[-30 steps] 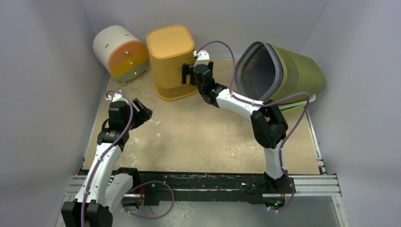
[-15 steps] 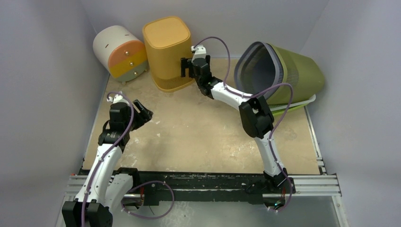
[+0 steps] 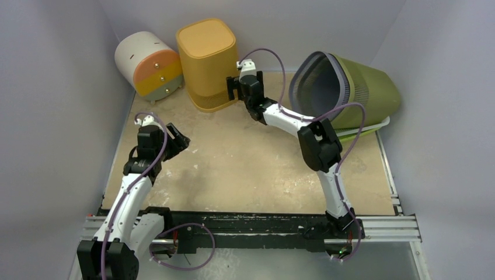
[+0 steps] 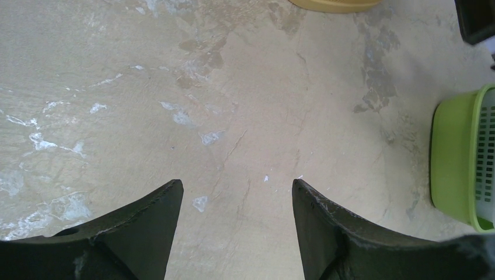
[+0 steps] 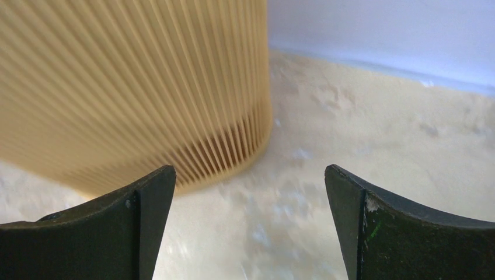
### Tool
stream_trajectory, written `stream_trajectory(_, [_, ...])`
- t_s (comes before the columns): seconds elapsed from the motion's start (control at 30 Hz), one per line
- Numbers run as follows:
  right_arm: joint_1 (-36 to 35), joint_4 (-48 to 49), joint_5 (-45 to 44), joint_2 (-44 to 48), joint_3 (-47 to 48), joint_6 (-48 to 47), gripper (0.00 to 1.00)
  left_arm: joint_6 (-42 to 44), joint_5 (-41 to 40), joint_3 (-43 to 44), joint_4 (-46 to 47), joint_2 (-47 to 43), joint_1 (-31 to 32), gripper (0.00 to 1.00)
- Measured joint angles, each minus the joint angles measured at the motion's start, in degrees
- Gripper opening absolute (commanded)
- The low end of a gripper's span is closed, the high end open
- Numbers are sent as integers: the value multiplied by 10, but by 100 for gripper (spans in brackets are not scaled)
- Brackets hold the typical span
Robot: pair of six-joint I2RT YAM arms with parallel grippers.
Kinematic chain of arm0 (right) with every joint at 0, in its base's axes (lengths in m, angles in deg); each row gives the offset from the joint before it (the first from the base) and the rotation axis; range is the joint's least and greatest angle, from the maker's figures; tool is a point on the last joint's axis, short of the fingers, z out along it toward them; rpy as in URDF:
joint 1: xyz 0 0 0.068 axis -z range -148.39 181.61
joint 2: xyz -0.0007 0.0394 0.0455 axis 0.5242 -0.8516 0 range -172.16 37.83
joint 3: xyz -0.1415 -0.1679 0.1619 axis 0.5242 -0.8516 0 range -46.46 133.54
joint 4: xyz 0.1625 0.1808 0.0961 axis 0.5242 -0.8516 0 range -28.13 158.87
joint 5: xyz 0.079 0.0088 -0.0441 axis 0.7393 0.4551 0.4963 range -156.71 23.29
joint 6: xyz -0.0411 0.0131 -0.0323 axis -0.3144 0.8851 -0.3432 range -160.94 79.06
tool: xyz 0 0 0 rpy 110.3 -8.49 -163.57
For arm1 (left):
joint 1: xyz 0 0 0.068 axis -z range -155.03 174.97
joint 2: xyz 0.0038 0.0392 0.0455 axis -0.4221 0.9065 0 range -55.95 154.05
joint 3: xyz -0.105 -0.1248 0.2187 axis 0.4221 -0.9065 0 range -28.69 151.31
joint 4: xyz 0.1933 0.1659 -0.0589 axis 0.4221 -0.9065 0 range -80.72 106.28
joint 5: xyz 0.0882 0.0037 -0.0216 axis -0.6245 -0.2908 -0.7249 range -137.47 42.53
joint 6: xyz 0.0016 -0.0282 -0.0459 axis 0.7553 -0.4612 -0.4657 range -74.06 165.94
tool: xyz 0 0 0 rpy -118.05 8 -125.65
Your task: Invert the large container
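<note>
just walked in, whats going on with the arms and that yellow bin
The right gripper is reaching to the back of the table. It is open, with its fingers close beside the yellow ribbed container and gripping nothing. The container stands upright with what looks like its closed end on top and its slotted edge on the table. The left gripper hangs open over bare table. A green basket lies on its side at the back right.

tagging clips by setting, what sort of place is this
Most likely a lab robot test cell, not a home: plain pale walls box in a scuffed tabletop, two arms are bolted to a metal rail, and the yellow ribbed bin and green basket look like props.
</note>
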Motion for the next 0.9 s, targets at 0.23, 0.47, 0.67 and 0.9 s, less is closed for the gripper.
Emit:
stream_trajectory(0.23, [-11,-48,-38,213,-198,-14,100,-2,-16,20,-2,14,38,66])
stream_trajectory(0.47, [-23,-96,-75,461,-241,-21,100,-16,-107,99,34,100,248,66])
stream_trajectory(0.67, [-22,-152,-153,540,-221,-41,100,3,-145,179,123,233,376,66])
stream_trajectory(0.9, [-1,-235,-249,532,-200,-52,100,56,-139,283,243,376,453,66])
